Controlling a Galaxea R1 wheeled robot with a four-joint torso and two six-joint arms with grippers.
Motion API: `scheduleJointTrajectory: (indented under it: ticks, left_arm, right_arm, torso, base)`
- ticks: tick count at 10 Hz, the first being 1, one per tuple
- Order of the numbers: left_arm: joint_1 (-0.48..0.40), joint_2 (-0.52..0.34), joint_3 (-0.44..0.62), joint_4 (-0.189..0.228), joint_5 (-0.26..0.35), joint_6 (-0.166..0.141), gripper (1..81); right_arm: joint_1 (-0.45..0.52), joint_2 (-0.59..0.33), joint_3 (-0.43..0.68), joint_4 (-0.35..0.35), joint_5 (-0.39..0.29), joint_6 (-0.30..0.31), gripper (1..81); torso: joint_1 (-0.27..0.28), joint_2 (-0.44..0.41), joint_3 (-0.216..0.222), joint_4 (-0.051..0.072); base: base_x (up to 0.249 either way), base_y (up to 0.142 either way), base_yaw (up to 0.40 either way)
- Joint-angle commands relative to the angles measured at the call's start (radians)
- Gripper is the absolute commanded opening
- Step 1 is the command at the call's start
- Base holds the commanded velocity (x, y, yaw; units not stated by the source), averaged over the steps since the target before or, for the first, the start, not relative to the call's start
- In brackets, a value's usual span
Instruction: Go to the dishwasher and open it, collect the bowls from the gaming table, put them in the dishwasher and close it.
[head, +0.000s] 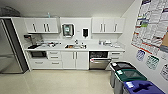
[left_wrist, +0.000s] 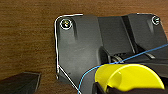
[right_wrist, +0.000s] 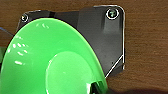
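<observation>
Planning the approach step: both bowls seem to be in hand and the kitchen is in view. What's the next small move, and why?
Probably drive forward and a little right, toward the dishwasher. It sits across the floor under the counter, right of the sink, and its door looks already lowered. The yellow bowl shows close at the left wrist and the green bowl at the right wrist, so both look collected; closing the distance is what remains.

1. The head camera looks from high up and well back, forward and down at the kitchen counter (head: 75, 47); the dishwasher (head: 99, 60) sits under the counter's right part.
2. The left wrist camera looks very closely down at the yellow bowl (left_wrist: 127, 76) over dark wood.
3. The right wrist camera looks closely at the green bowl (right_wrist: 50, 62); both wrist views share that wood.
</observation>
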Motion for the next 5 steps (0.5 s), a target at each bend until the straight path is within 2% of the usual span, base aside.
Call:
scheduleJointTrajectory:
  ticks: [1,5]
  left_arm:
    - [-0.043,-0.009,-0.005,0.002,0.051,0.002,1.0]
    - [-0.043,-0.009,-0.005,0.002,0.052,0.002,1.0]
  right_arm:
    - [0.039,-0.004,0.002,-0.006,-0.047,0.0,1.0]
    - [0.037,-0.004,0.002,-0.006,-0.045,0.0,1.0]
  torso:
    - [0.0,0.0,0.0,0.0]
    - [0.0,0.0,0.0,0.0]
  base:
    - [0.113,0.0,0.0]
    - [0.097,0.0,0.0]
